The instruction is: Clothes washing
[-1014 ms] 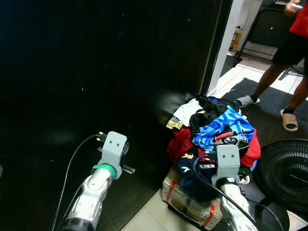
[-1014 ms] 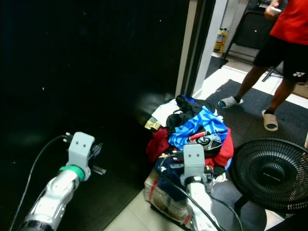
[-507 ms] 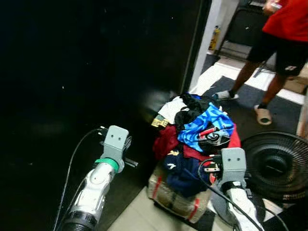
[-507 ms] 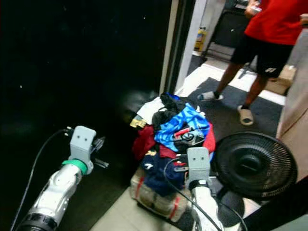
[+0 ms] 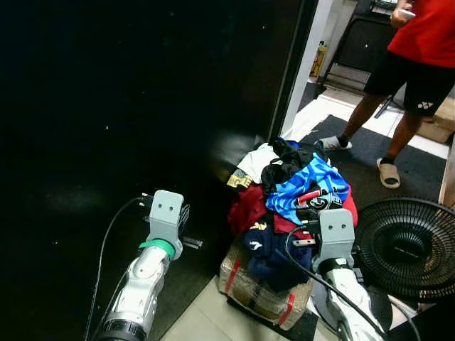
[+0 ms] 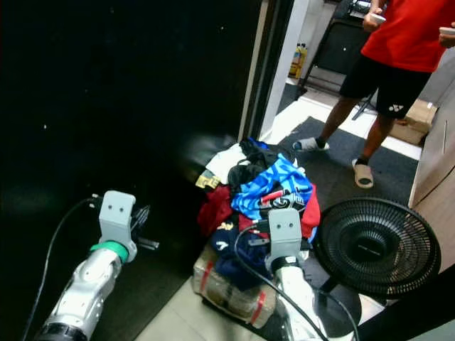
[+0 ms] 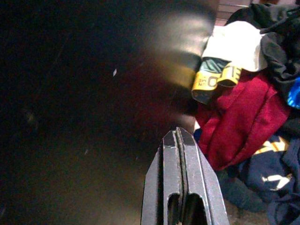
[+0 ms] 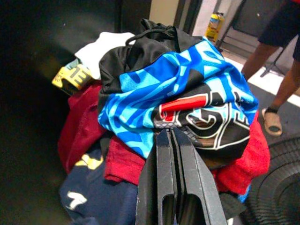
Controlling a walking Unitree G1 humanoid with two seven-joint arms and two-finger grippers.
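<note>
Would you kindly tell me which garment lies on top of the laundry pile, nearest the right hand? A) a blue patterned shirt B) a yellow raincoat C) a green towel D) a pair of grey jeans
A: the blue patterned shirt lies on top of the pile, just ahead of the shut right hand, with red and navy clothes beneath it.

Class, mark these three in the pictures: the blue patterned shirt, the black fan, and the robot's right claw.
blue patterned shirt (image 8: 140, 93): right wrist view, on its light-blue printed cloth.
black fan (image 6: 370, 245): right eye view, on the round grille's centre hub.
right claw (image 8: 171, 136): right wrist view, between its shut fingertips.
</note>
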